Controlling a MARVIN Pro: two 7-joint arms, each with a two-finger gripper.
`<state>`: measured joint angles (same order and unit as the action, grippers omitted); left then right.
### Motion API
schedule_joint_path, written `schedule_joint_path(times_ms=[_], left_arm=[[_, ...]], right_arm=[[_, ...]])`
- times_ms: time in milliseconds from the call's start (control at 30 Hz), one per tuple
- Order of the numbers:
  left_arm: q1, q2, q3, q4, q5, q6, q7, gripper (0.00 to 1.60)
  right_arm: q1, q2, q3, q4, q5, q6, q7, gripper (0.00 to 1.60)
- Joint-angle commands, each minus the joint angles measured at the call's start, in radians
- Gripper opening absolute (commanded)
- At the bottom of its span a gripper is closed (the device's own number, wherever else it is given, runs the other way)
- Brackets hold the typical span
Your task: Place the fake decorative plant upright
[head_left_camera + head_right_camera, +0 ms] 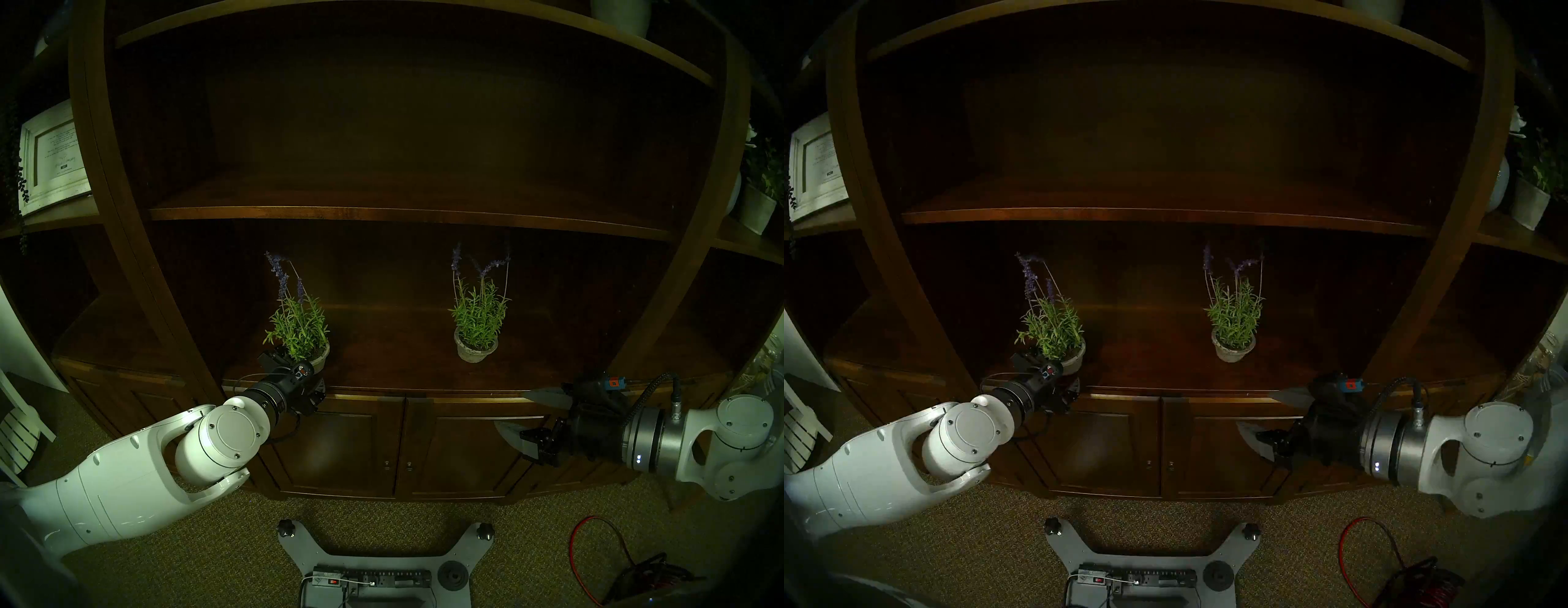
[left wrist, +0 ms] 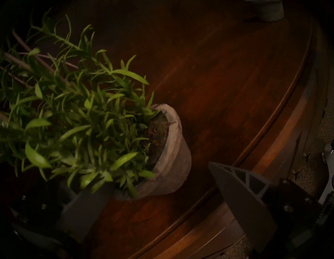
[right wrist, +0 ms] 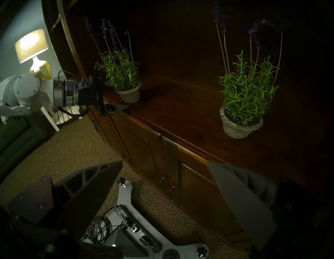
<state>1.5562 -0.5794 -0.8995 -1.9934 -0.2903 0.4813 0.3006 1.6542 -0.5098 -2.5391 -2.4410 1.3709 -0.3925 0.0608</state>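
Two fake lavender plants in grey pots stand upright on the dark wooden cabinet top [image 1: 394, 365]. The left plant [image 1: 297, 327] [image 3: 124, 76] is near the front edge. My left gripper [image 1: 299, 373] [image 2: 159, 177] is open, its fingers on either side of that plant's pot [image 2: 173, 153]. One finger [image 2: 235, 195] is clear of the pot; the other is partly hidden under the leaves, and I cannot tell if it touches. The right plant [image 1: 477, 322] [image 3: 244, 101] stands alone. My right gripper [image 1: 515, 409] [image 3: 164, 161] is open and empty, in front of the cabinet, higher than the top's edge.
A shelf board [image 1: 382, 214] runs above the plants. A framed picture [image 1: 53, 157] sits on the left side shelf, and other potted plants [image 1: 759, 199] on the right one. A lit lamp [image 3: 32, 48] stands at the left. My base [image 1: 373, 564] and a red cable [image 1: 594, 552] are on the carpet.
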Motion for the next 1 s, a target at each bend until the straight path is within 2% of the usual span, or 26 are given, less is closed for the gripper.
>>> schedule_joint_path(times_ms=[0, 433, 967], left_arm=[[-0.009, 0.004, -0.024, -0.020, -0.003, -0.013, 0.019, 1.60], [-0.023, 0.000, -0.029, -0.012, -0.015, -0.014, 0.027, 1.60], [-0.041, -0.036, -0.018, 0.017, 0.001, -0.005, 0.034, 1.60]], right_arm=[[0.014, -0.001, 0.008, -0.002, 0.002, -0.014, 0.001, 1.60], [0.014, -0.001, 0.008, -0.002, 0.002, -0.013, 0.000, 1.60], [0.014, -0.001, 0.008, -0.002, 0.002, -0.013, 0.000, 1.60]])
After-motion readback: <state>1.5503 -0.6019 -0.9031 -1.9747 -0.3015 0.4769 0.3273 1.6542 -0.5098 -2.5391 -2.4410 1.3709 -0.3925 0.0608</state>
